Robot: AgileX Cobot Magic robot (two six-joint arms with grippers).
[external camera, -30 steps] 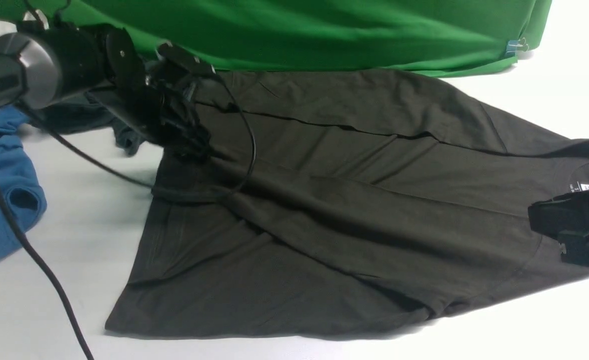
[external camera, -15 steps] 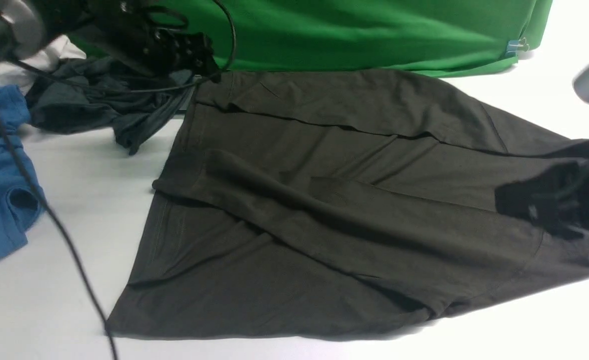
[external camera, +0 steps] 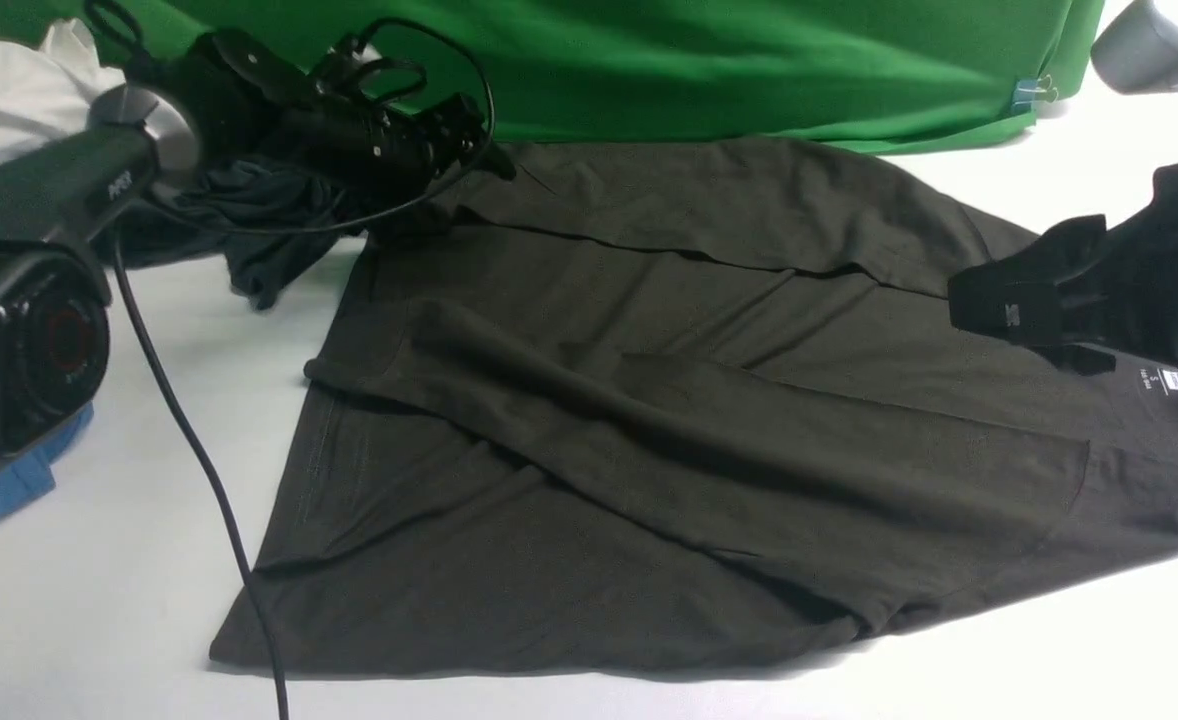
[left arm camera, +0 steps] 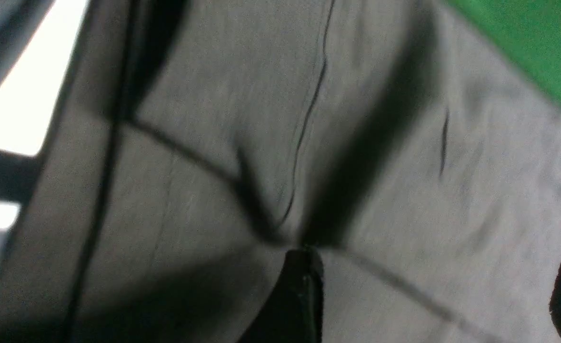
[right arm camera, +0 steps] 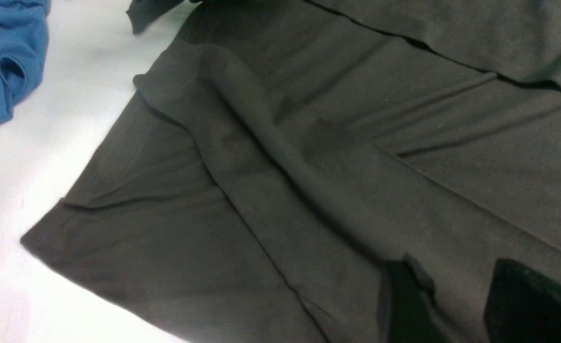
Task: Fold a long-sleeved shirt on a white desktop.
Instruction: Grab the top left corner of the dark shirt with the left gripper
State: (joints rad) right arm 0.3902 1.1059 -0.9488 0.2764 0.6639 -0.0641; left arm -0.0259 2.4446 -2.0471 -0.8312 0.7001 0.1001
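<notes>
Front view puts the long-sleeved shirt (external camera: 649, 430) flat across the middle of the white table (external camera: 99, 600) — hem to the left, neck label (external camera: 1164, 380) at the right, far edge up against the green backdrop (external camera: 699, 70), both sides already turned in over the body. I read the step as taking the hem end to fold it over toward the collar. Left jaws hover over the far-left hem corner; left wrist view shows the fingers (left arm camera: 304, 295) wide apart w/ only cloth below, nothing gripped. Right jaws hang well above the collar end, parted about halfway, empty as far as I can tell. To do it well I'd bring the left down square on the corner and catch every layer, incl. the turned-in flap, else the fold slides apart. Charcoal garment (external camera: 249, 220) lies just beside that corner — mustn't pinch it too. Cable (external camera: 189, 450) trails near the hem; keep it off the cloth. Right should pin the collar end so the shirt doesn't drag.
</notes>
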